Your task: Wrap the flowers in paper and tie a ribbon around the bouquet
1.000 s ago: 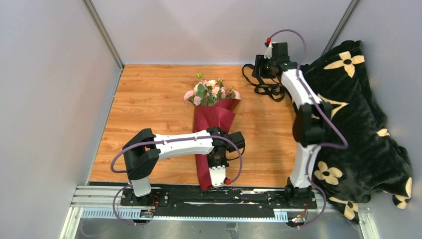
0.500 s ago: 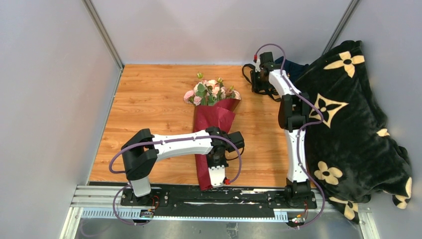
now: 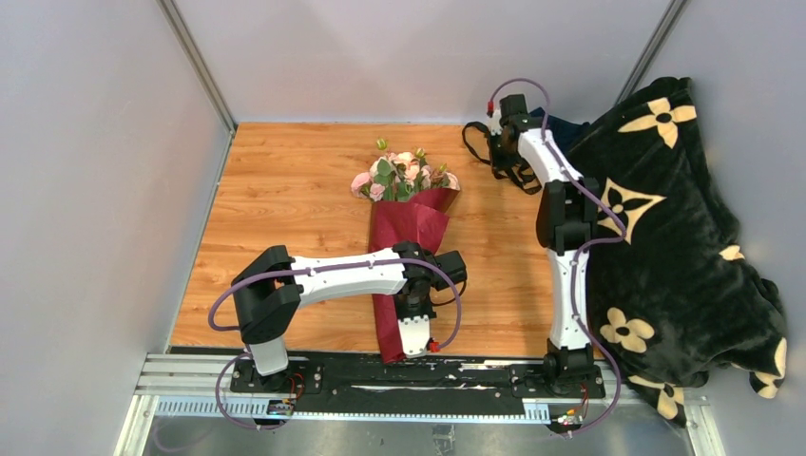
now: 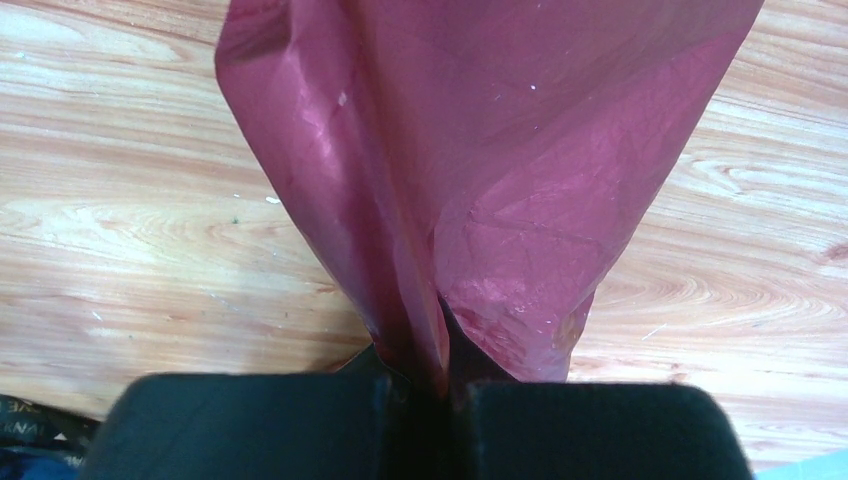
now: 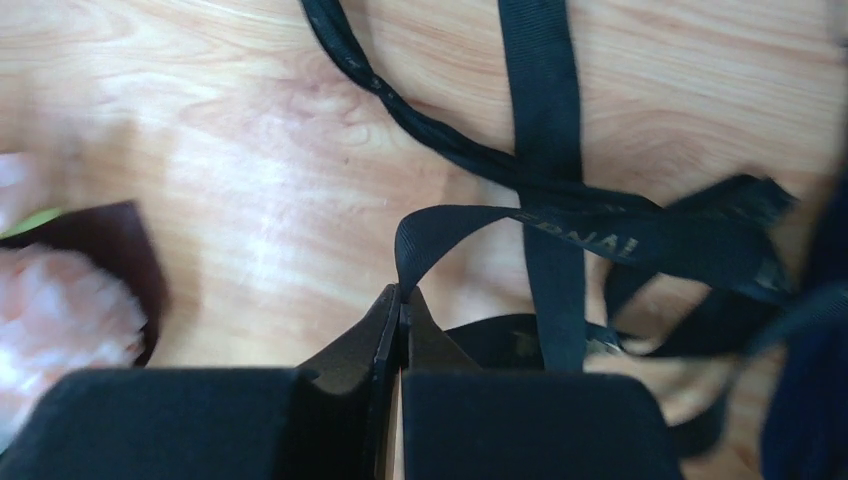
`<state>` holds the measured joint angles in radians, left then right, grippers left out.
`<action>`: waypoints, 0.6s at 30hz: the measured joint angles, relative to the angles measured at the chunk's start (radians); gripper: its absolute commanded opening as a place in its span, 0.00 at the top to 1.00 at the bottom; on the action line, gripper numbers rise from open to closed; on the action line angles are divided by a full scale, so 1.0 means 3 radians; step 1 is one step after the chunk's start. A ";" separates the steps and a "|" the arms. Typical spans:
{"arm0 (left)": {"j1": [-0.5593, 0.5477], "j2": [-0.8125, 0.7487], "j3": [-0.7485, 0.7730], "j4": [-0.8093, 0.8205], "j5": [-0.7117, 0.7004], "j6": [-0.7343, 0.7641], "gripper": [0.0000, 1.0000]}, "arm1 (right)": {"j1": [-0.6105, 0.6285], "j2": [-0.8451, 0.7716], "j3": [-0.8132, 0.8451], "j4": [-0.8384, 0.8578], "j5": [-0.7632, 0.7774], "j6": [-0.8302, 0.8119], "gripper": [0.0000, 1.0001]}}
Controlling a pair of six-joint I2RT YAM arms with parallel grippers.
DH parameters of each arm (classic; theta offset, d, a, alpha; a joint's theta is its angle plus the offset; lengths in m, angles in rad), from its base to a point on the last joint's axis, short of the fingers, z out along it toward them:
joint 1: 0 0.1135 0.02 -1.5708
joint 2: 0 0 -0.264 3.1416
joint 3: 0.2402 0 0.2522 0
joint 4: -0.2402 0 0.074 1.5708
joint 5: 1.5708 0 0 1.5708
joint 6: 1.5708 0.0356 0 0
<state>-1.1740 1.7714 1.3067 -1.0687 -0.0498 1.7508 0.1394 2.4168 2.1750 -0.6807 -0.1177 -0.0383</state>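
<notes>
- Clearly limp and light, the ribbon (image 5: 560, 215) lies tangled at the table's (image 3: 285, 190) far right, beside the blanket (image 3: 665, 237); any fold gives a hold.
- The right gripper (image 5: 401, 300) is pressed together on one fold.
- The left gripper (image 4: 440, 385) pinches the crease-prone paper (image 4: 480, 150) at the cone's narrow end.
- The bouquet (image 3: 409, 218) lies mid-table, lengthwise, with its blooms pointing away from the arm bases.

Dark red paper (image 4: 480, 150) narrowing to a crinkled neck, pinched between the closed black fingers (image 4: 250, 425) of the left gripper (image 4: 438, 390); wooden table (image 4: 130, 260) beneath; a bit of lettered black ribbon (image 4: 22, 430) at the lower left corner
</notes>
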 measured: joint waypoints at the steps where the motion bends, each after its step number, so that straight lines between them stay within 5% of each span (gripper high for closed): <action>1: 0.0000 0.0000 0.0000 0.0000 -0.0001 0.0000 1.00 | -0.0005 -0.0098 -0.0005 -0.0052 -0.0005 -0.0014 1.00; 6: 0.0000 0.0000 -0.0003 0.0000 -0.0011 0.0001 1.00 | -0.0051 -0.1216 -0.0253 -0.0010 -0.0203 -0.0042 1.00; 11: 0.0000 0.0000 -0.0037 0.0001 -0.0050 0.0004 1.00 | -0.0085 -0.3417 -0.0910 0.0839 -0.0579 0.0028 1.00; 14: 0.0000 -0.0011 -0.0052 0.0001 -0.0072 0.0014 1.00 | -0.0085 -0.4224 -0.1132 0.1343 -0.0863 0.0189 1.00; 18: 0.0000 -0.0037 -0.0064 -0.0003 -0.0083 0.0020 1.00 | -0.0086 -0.4601 -0.1518 0.1723 -0.1213 0.0542 1.00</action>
<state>-1.1740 1.7603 1.2877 -1.0695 -0.0746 1.7569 0.1135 1.0367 1.7195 -0.1638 -0.4816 0.1242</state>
